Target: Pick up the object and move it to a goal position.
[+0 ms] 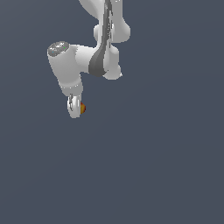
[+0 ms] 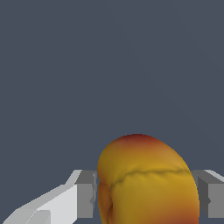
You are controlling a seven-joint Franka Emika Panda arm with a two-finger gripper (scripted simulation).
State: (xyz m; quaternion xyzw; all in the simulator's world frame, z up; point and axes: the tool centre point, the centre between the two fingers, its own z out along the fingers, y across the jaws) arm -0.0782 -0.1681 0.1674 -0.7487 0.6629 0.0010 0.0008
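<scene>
- Orange-yellow ball point(image 2: 146, 181) with red patches fills our wrist view, clamped between both grey fingers point(image 2: 86, 194).
- From the exterior view, we see our white gripper point(image 1: 75, 107) holding it.

ball point(image 2: 146, 183) between tool point(image 2: 146, 197) fingers point(image 2: 86, 194)

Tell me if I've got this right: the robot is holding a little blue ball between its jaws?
Not quite: the ball is orange-yellow with red patches, not blue. The wrist view shows it clearly, sitting between the jaws of the gripper. The rest is right.
</scene>
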